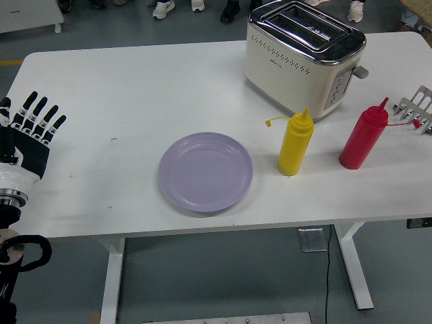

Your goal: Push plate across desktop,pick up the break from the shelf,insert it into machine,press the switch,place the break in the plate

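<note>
A lilac plate (206, 172) lies near the table's front edge, left of centre. The cream and chrome toaster (304, 57) stands at the back right with both slots bare. A metal bread rack (420, 108) sits at the right edge and holds nothing. A tan sliver at the top right corner (416, 5) may be the bread slice; whatever holds it is out of frame. My left hand (30, 128) hovers at the far left edge, well away from the plate, fingers spread and holding nothing.
A yellow squeeze bottle (295, 145) and a red squeeze bottle (364, 138) stand between the plate and the rack, in front of the toaster. Feet of several people show beyond the table's far side.
</note>
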Motion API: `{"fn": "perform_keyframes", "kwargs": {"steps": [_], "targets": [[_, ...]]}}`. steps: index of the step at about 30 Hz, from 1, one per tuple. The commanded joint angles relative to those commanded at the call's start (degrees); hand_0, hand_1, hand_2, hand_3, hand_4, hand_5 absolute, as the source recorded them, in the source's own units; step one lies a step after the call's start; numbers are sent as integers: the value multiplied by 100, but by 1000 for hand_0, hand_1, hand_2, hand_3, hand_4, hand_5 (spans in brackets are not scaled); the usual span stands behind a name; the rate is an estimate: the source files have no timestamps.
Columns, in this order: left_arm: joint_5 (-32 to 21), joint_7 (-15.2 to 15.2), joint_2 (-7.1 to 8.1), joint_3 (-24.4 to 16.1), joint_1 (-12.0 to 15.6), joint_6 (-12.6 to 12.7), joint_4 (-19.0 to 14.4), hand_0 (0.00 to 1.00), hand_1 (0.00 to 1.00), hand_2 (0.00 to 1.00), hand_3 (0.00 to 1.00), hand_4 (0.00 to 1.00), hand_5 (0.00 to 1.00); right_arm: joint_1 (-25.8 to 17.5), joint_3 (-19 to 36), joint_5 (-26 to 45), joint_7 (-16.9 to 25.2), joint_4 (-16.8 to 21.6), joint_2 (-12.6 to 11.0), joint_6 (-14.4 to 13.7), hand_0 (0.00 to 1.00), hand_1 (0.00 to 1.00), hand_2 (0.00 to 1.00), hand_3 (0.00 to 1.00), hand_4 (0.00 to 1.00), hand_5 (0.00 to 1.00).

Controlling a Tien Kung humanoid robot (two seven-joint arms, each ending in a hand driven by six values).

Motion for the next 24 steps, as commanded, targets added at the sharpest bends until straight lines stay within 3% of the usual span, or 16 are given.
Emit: {"fn": "perform_keyframes", "kwargs": {"steps": [7, 19, 24], "targets": [[-44, 27, 63, -201, 191, -26, -99, 797, 856, 905, 860, 629, 998, 683, -326, 380, -219, -313, 193, -12, 363, 373, 429, 470, 293, 2], [-65, 30, 20, -270, 334, -36, -105, 797, 852, 901, 858, 619, 998, 1687, -954, 469, -269, -987, 742, -46, 374, 368, 424, 466, 257, 2], [-59, 27, 16, -277, 340, -37, -79, 795, 852, 901, 856, 618, 998, 2057, -1248, 404, -304, -1347, 1119, -53, 377, 365, 422, 466, 234, 2]]}}
